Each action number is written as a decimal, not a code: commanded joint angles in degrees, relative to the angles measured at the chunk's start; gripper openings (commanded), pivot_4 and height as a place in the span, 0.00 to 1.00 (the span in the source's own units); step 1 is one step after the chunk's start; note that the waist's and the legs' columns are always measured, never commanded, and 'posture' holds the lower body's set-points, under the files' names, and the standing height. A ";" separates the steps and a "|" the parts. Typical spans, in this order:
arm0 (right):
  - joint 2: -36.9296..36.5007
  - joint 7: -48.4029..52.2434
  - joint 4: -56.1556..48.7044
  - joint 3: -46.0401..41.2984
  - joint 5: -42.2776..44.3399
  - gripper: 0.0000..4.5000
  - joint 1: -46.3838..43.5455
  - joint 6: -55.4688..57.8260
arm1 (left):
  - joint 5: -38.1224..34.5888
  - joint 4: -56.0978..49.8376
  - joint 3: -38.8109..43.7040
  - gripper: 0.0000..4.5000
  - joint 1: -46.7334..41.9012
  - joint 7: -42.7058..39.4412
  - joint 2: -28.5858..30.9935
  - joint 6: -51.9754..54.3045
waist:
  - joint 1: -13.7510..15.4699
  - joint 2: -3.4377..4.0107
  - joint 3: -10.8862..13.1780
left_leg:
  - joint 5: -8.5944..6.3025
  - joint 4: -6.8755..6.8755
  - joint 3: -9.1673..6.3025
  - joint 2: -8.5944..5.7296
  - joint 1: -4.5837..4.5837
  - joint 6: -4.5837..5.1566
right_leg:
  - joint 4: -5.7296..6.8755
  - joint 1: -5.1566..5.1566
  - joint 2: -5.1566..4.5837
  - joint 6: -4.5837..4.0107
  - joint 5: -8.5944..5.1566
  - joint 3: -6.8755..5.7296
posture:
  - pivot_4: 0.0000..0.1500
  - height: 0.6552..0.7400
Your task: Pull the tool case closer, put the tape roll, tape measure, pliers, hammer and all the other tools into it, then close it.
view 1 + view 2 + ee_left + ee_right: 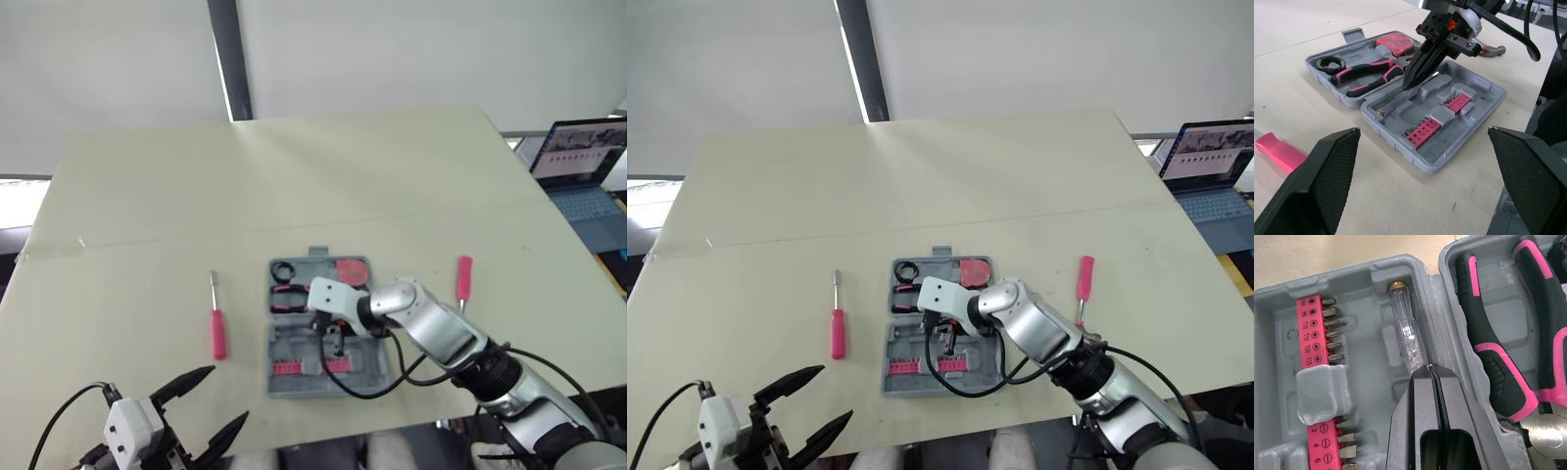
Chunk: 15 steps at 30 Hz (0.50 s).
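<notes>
The grey tool case (pixel 294 380) lies open near the table's front edge. Its far half holds a black tape roll (pixel 284 269), pink-and-black pliers (pixel 1366 78) and a red tape measure (pixel 353 270). The near half holds pink bit strips (pixel 1422 132) and a clear tester screwdriver (pixel 1405 333) lying in its slot. My right gripper (pixel 1405 87) is shut, with its tips resting on that screwdriver. A metal hammer head (pixel 1492 49) peeks out behind it. My left gripper (pixel 227 394) hangs open in front of the case, holding nothing.
A pink-handled screwdriver (pixel 217 328) lies on the table left of the case, and the hammer lies to its right. A laptop (pixel 588 166) stands off the table's right side. The far half of the table (pixel 294 176) is bare.
</notes>
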 commanded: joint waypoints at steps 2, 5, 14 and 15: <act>-0.09 0.94 5.43 3.11 -0.37 0.01 3.09 2.82 | -0.43 -1.45 0.97 1.00 1.25 -0.03 0.38 -0.23 | 0.02 -0.04 -0.20 | 0.00 0.00 0.00 0.00 0.01 0.00 | 0.00 0.01 0.00 0.00 0.00 0.00 | 1.00 0.97; 0.25 0.92 7.14 3.38 -0.59 0.01 3.87 1.94 | -0.44 -1.43 1.00 1.00 1.22 -0.01 0.49 -0.20 | 0.01 -0.07 -0.52 | 0.00 -0.03 0.00 0.00 0.05 0.00 | -0.01 0.04 0.00 0.00 0.00 0.00 | 1.00 0.97; 0.56 0.60 8.44 3.31 -0.75 0.01 4.74 2.61 | -0.40 -1.35 1.05 1.00 1.17 -0.04 0.53 -0.18 | 0.02 0.03 -1.38 | -0.01 -0.14 -0.02 0.00 0.15 -0.01 | -0.10 0.16 0.00 -0.02 -0.01 -0.03 | 1.00 0.97; 0.59 0.57 8.78 3.44 -0.82 0.01 4.93 2.66 | -0.40 -1.33 1.05 1.00 1.13 -0.05 0.53 -0.20 | 0.02 0.03 -1.39 | -0.01 -0.15 -0.02 0.00 0.17 -0.01 | -0.11 0.19 0.00 -0.02 -0.01 -0.03 | 1.00 0.97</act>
